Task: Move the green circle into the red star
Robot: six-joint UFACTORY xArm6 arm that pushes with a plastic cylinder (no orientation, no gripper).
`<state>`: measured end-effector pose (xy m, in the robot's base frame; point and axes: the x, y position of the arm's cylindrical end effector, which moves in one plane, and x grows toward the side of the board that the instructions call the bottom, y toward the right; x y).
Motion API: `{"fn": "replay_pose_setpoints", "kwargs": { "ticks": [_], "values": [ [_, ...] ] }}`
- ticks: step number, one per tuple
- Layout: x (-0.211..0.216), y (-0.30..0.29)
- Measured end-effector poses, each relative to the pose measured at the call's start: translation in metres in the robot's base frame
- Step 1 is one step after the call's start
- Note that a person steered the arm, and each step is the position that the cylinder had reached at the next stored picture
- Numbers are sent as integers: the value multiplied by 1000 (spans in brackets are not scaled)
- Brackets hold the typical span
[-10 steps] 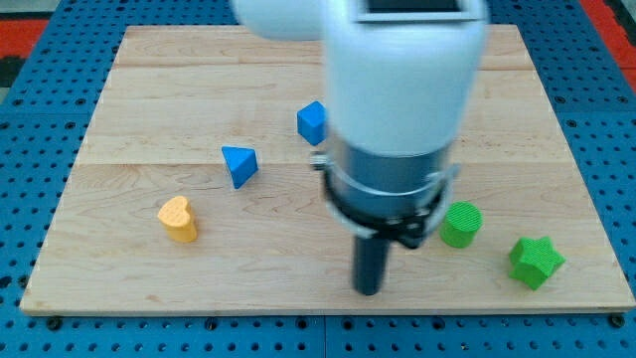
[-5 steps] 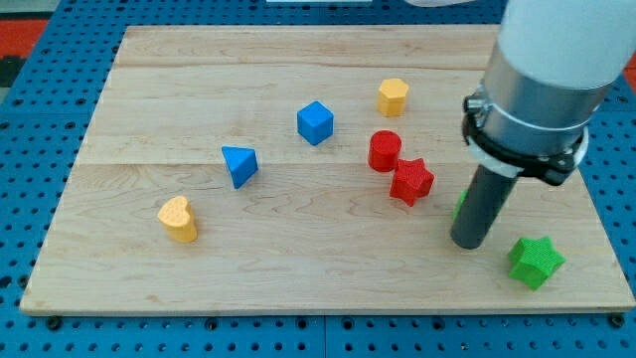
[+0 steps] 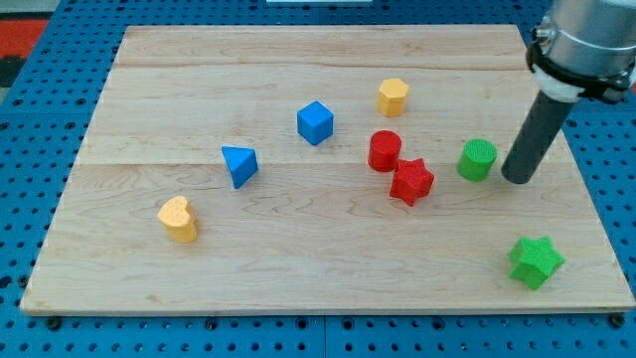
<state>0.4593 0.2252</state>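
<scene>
Dark rod descending from the view's upper right corner, my tip [image 3: 518, 179] planted on the pale wooden board [image 3: 298, 268]. No hand on this rod, nothing clenched or grasped: only a bare end resting on the wood. Just at 9 o'clock of my tip, the green circle, a short plastic cylinder [image 3: 478, 159], near my tip with a thin strip of board showing between; contact cannot be told for sure.

At 9 o'clock of the green cylinder, a little lower, the red plastic star [image 3: 411, 182], apart from the green circle by a bare stretch of wood. Nothing lying between these two. Touching or nearly touching the star at its 11 o'clock, a red plastic cylinder [image 3: 385, 151]. At 12 o'clock of that cylinder, well clear, a yellow plastic hexagonal block [image 3: 393, 96].

Farther toward 9 o'clock on the board: a blue plastic cube [image 3: 315, 122], then a blue plastic triangle [image 3: 239, 165] at the cube's 8 o'clock, then a yellow plastic heart [image 3: 178, 219] at the triangle's 8 o'clock. At 6 o'clock of my tip, well apart near the board's lower right corner, a green plastic star [image 3: 537, 263]. Around the board, blue perforated panel [image 3: 30, 328].
</scene>
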Motion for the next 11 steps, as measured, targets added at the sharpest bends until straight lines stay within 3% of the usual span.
{"fn": "replay_pose_setpoints", "kwargs": {
  "ticks": [4, 8, 11],
  "values": [
    [-52, -105],
    [-10, -105],
    [-5, -114]
  ]
}}
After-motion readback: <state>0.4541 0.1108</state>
